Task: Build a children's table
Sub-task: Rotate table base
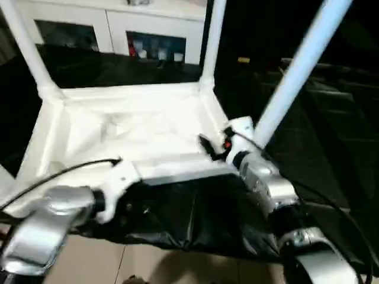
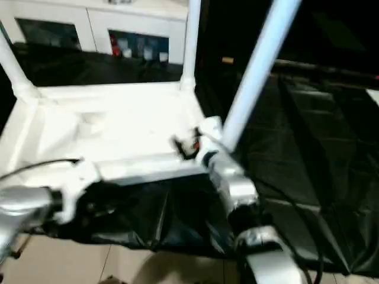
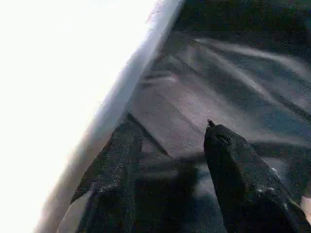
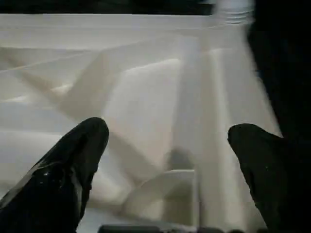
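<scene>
upturned table top (image 1: 130,127) fills the black-draped desk (image 1: 331,148); right fingers (image 4: 85,145) spread wide over its ribs, left fingers (image 3: 243,170) part-open, empty, beside its rim.

you're looking at a black plastic sheet (image 1: 195,225), creased and glossy, covering the work surface and hanging over its near edge. beyond its far edge stands a white cabinet (image 1: 112,26) with glass doors; below, pale floor tiles (image 1: 148,266).
</scene>
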Available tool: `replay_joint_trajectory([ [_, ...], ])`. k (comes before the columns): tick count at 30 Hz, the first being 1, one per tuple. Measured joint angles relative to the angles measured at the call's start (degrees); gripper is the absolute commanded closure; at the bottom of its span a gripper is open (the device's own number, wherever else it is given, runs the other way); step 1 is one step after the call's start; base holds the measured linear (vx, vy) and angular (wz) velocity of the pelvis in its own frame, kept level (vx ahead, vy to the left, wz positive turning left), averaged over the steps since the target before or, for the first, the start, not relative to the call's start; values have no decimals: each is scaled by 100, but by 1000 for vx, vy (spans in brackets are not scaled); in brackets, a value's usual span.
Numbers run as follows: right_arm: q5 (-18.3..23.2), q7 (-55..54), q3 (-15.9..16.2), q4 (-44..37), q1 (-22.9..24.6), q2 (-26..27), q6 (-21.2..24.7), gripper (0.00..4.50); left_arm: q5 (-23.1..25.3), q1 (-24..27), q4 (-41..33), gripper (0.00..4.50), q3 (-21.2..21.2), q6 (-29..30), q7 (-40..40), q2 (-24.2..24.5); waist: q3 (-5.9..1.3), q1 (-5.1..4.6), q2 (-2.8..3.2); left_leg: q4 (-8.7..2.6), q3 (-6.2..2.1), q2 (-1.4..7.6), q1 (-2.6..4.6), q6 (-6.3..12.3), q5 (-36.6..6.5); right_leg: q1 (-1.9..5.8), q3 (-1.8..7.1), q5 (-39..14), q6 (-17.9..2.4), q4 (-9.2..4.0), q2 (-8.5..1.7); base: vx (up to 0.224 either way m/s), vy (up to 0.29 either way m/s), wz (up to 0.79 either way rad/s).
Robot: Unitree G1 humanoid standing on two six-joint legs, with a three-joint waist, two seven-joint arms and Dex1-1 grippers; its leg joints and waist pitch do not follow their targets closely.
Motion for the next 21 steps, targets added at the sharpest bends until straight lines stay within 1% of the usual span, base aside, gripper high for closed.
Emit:
replay_joint_trajectory([
  [2,-42,-95,-65,262,-119,-183,-155,0,89,-154,142,215,-175,-13,112,-266,0,53,9,6,-1,1,0,0,1,2,-1,0,0,5,-1,0,0,0],
  [4,-71,-148,-72,526,-275,-385,-290,0,134,-355,374,215,-328,-46,291,-519,3,74,22,26,0,2,-11,-2,4,2,-1,0,1,19,-5,0,0,0],
  [7,-143,-196,-139,831,-478,-575,-518,0,183,-630,704,215,-550,-208,596,-693,3,58,23,50,-2,4,-13,-2,4,3,-1,2,0,34,-4,0,0,0],
  [8,-207,-178,-157,1018,-588,-654,-630,0,248,-742,907,215,-597,-318,797,-848,8,58,32,55,-3,4,-19,-1,4,3,0,5,0,35,-7,0,0,0],
  [10,-304,-98,-154,1139,-693,-740,-799,0,328,-860,1116,215,-589,-484,1120,-1015,9,43,34,62,-7,4,-30,-1,5,1,-3,11,0,35,-4,0,0,0],
  [11,-376,-10,-125,1191,-725,-797,-938,0,355,-886,1180,215,-517,-587,1356,-1131,7,38,36,69,-10,5,-35,-1,5,0,-6,11,0,36,-3,0,0,0],
  [13,-446,168,-100,1192,-727,-823,-1042,0,375,-886,1190,215,-336,-759,1641,-1267,7,28,35,73,-13,6,-44,0,5,-1,-12,11,0,35,0,0,0,0],
  [16,-408,510,-85,1109,-687,-772,-1115,0,439,-792,1014,215,65,-1102,2015,-1388,2,-11,47,72,-15,7,-55,2,2,-7,-15,11,-1,29,3,0,0,0],
  [18,-247,782,-77,699,-489,-660,-1160,0,453,-480,750,185,368,-1434,2389,-1529,0,-45,50,67,-13,10,-64,9,-3,-9,-15,9,-1,21,4,0,0,0],
  [19,-211,875,-45,474,-369,-608,-1193,0,452,-320,685,185,479,-1601,2565,-1583,0,-49,51,65,-13,11,-64,10,-4,-8,-17,6,-3,19,4,0,0,0],
  [21,-140,1016,100,-74,-9,-530,-1257,0,451,91,612,180,866,-2018,3100,-1776,0,-41,51,65,-16,18,-66,11,-5,-14,-24,6,-2,10,6,0,0,0],
])
